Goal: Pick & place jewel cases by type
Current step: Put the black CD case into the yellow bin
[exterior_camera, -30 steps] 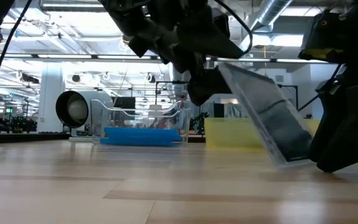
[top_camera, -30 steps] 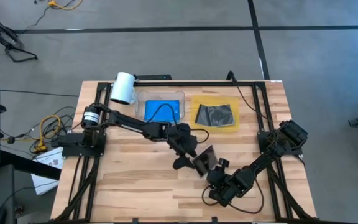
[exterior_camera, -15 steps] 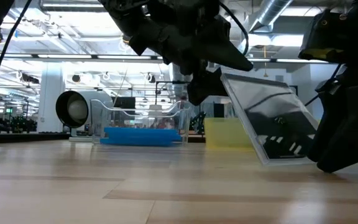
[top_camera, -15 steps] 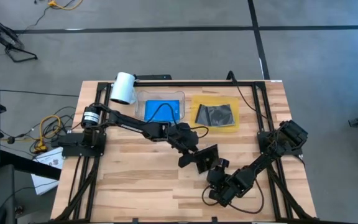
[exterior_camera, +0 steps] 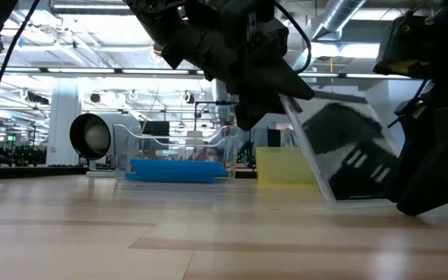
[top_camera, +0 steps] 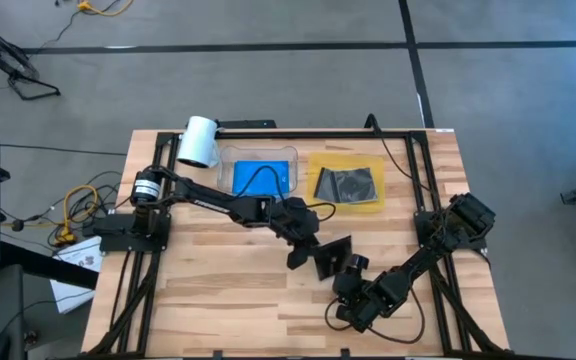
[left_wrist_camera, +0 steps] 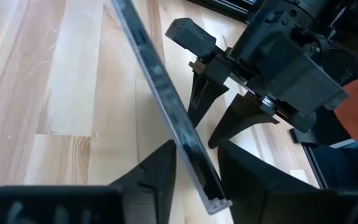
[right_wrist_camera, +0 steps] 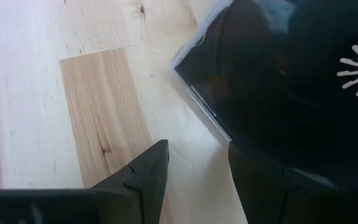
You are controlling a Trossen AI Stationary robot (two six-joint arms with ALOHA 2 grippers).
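We see a pale wooden desk (top_camera: 218, 300) with plank seams. At its far edge sit a clear tray (top_camera: 260, 176) holding blue cases (exterior_camera: 176, 169) and, just beside it at three o'clock, a flat yellow tray (top_camera: 348, 185) with dark-disc cases lying in it.

Mid-desk, the grey-clear case (exterior_camera: 348, 167) stands on edge, tilted, its lower rim on the wood. It is thin, hard and glossy, with a dark disc behind the clear lid. In the high view the left end effector (top_camera: 303, 250) reaches it from ten o'clock, the right end effector (top_camera: 353, 275) from four o'clock; both are right at it.

What matters, we judge, is the left wrist view: the case runs edge-on, its long axis straight out between the left fingers (left_wrist_camera: 151, 180), which straddle it narrowly. Whether they already pinch it we cannot tell. The right fingers (right_wrist_camera: 143, 174) stand apart, with the case corner just beyond them and no grip evident. The yellow tray lies toward twelve o'clock, which we take as its destination.
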